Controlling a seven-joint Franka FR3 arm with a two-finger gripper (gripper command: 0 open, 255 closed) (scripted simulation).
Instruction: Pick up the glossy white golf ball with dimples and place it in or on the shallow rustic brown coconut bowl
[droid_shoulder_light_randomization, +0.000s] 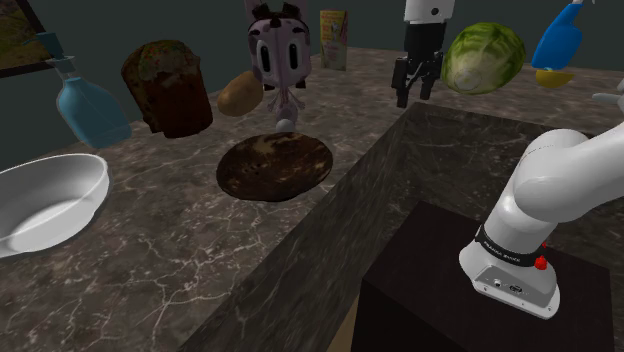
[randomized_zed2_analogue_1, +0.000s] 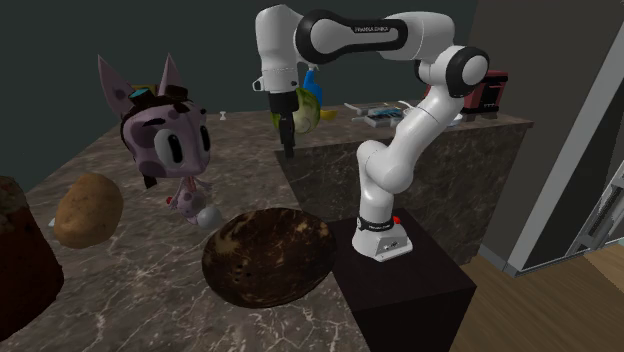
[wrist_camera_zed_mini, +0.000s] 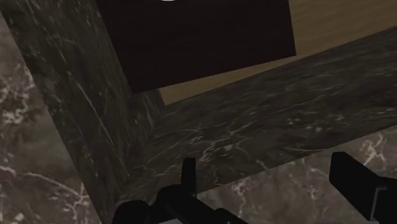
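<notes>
Reaching up from its base on the stand (randomized_zed2_analogue_1: 410, 290), the arm (randomized_zed2_analogue_1: 400, 150) bends at a high elbow, runs level toward the second exterior view's left and turns its wrist straight down. The gripper (droid_shoulder_light_randomization: 415, 95) hangs above the inner corner of the counter's edge. In the wrist view its fingers (wrist_camera_zed_mini: 356, 184) stand wide apart with nothing between them but dark marble below. The ball (droid_shoulder_light_randomization: 285, 124), small and pale (dimples too fine to make out), lies on the counter (droid_shoulder_light_randomization: 150, 260) at the feet of the doll (droid_shoulder_light_randomization: 278, 45). It sits just beyond the far rim of the bowl (droid_shoulder_light_randomization: 275, 165) and well apart from the gripper. The bowl is shallow and mottled brown, lies near the edge, and its inner surface shows whole. A white dish (droid_shoulder_light_randomization: 50, 200) at the shoulder view's left edge likewise shows only its own smooth inside. Also on the counter: spray bottle (droid_shoulder_light_randomization: 85, 100), brown cake (droid_shoulder_light_randomization: 168, 88), potato (droid_shoulder_light_randomization: 240, 92) beside the doll, carton (droid_shoulder_light_randomization: 334, 38), cabbage (droid_shoulder_light_randomization: 483, 58), blue bottle (droid_shoulder_light_randomization: 560, 40).
</notes>
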